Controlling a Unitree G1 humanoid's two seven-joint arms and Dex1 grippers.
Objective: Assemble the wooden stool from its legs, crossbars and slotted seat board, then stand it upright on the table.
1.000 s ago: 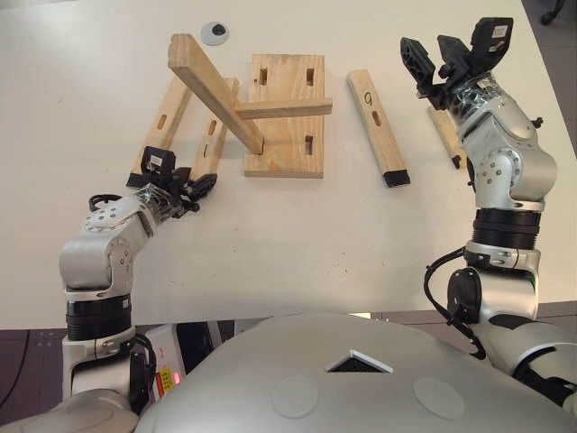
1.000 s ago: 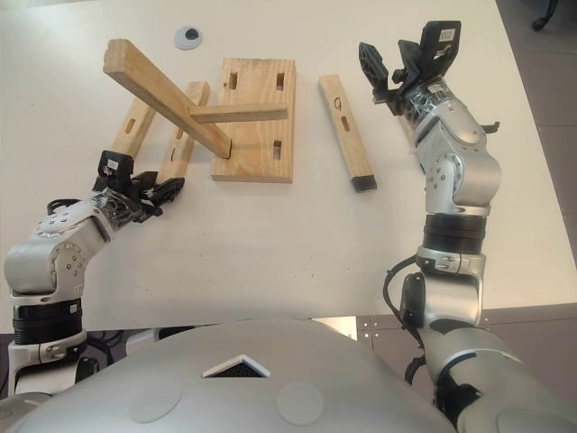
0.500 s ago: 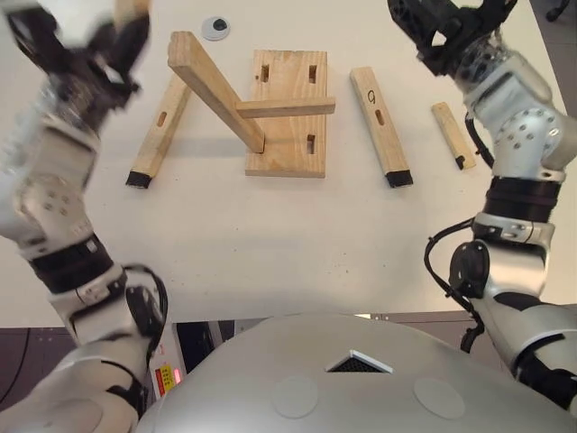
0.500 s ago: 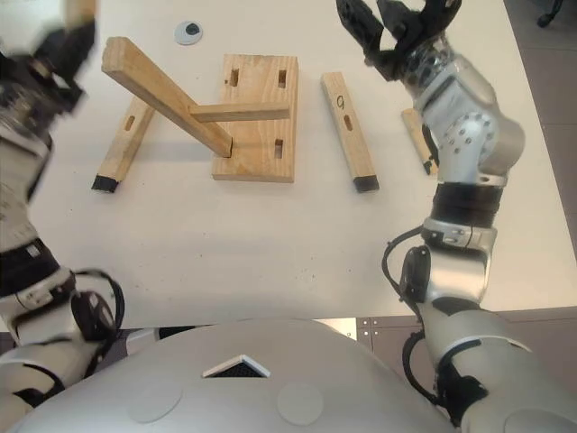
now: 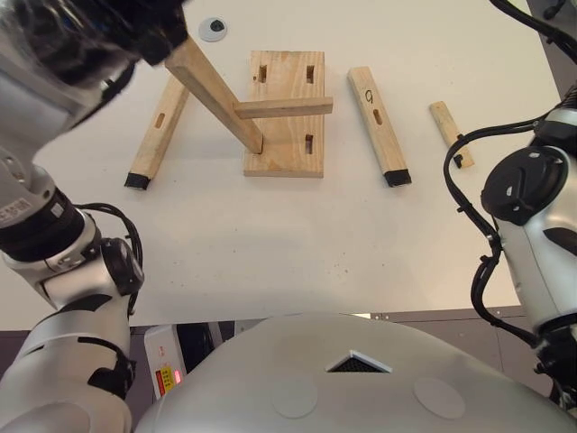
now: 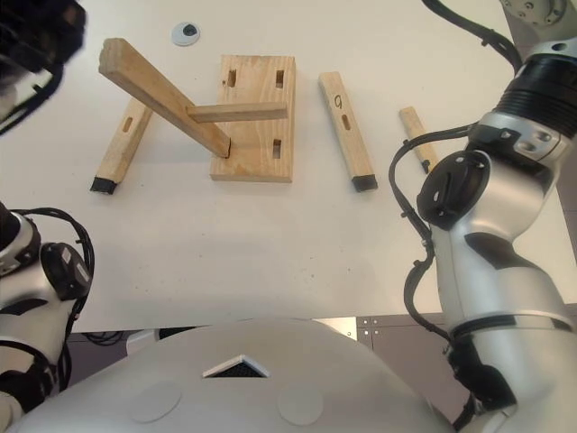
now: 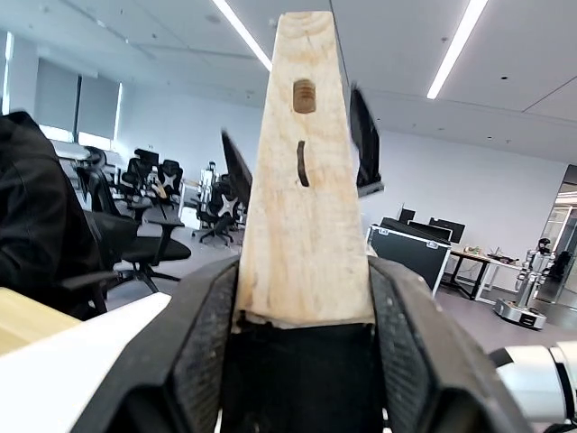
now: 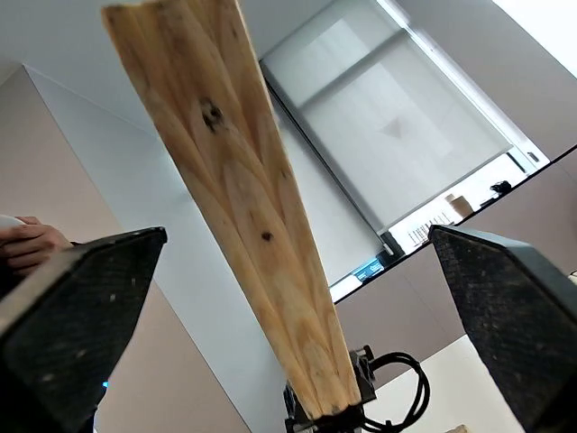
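A: While both arms are up off the table (image 5: 270, 234), what's the left gripper (image 7: 300, 153) got?
B: It's clamped tight on the raised leg (image 7: 305, 225), near the black-capped foot. That leaves the bare end w/ its slot pointing away, free to go into the board.
A: And the right gripper (image 8: 296, 271)?
B: Spread wide, fingers (image 8: 81, 316) touching nothing. Wood shows btwn them but farther off. Prob that same leg, can't be sure.
A: Rest of the stool?
B: Mid-table the seat board (image 5: 287, 153) lies flat, slots up to take legs. 1 standing leg (image 5: 216, 95) fills the near-left slot, w/ a fitted crossbar (image 5: 288, 107) jutting from it over the board. 3 slots are open.
A: Spares?
B: The left loose leg (image 5: 158, 131) is beside the board, the right loose leg (image 5: 379, 122) is on the other side, and the loose crossbar (image 5: 448, 133) is beyond that. I'd guess they're split so each arm has parts on its own side.
A: Next?
B: Prob pass the raised leg to the right gripper.
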